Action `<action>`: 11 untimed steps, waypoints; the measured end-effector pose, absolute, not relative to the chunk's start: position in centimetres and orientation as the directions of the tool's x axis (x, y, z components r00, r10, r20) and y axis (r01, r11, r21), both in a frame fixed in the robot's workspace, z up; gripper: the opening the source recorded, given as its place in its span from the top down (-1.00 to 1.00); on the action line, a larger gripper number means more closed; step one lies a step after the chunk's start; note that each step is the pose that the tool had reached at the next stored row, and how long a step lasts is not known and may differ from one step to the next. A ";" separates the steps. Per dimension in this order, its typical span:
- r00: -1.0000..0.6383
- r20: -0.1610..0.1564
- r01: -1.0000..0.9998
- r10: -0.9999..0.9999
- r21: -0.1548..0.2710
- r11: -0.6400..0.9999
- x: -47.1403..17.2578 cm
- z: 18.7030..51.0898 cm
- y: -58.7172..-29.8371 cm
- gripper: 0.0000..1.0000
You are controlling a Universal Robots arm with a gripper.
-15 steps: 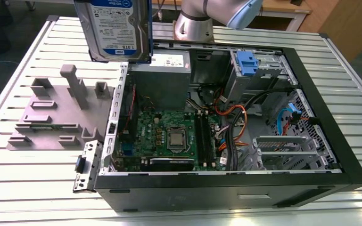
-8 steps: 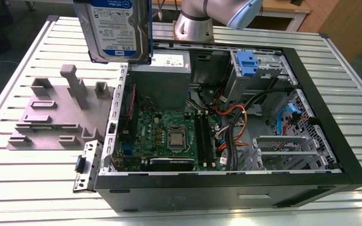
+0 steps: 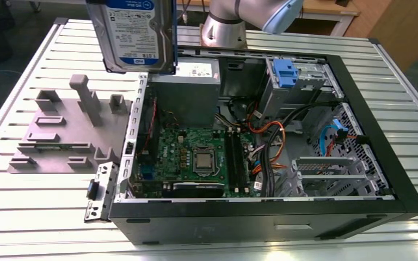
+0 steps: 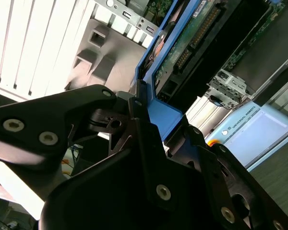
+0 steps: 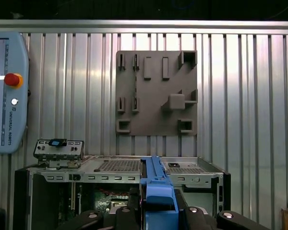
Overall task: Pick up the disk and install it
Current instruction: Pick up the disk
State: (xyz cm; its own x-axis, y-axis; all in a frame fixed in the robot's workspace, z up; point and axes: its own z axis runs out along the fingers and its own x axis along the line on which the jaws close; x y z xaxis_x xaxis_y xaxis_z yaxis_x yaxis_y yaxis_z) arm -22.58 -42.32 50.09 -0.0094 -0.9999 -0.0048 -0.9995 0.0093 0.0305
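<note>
**Disk aloft, clamped by its blue end**

Disk (image 3: 137, 32) hangs in the air, clear of everything. In the exterior view it sits high over the open case's (image 3: 267, 206) edge on that view's left, next to the grey plate (image 3: 63, 136) on the tabletop (image 3: 35, 217). The gripper (image 4: 163, 122) is closed on it. In both wrist views the black fingers (image 5: 194, 213) press from either side on the short end of the blue frame (image 5: 158, 191).

From where I stand it looks like a stiff, dense slab, fairly heavy for its size, with no give in the metal body. The plastic frame would probably flex a little, and the bare metal is likely slick. I'd judge it sensitive to knocks. One broad face carries an exposed green circuit board, seen in the second wrist view, which is no place to squeeze. The frame's end or narrow edges look like the sensible hold, and that is where it is held now.

It hangs upright with its long axis running straight away from the gripper, free end pointing down. The labelled face is turned to the exterior camera. In the first wrist view it is seen edge-on, aimed down toward the case.
</note>
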 end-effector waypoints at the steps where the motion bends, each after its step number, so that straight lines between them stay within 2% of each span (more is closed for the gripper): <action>1: -0.009 -0.005 -0.999 -1.000 0.031 0.009 -22.5 50.1 -42.3 0.26; 11: -0.009 -0.005 -0.999 -1.000 0.030 0.009 -21.7 50.1 -42.3 0.26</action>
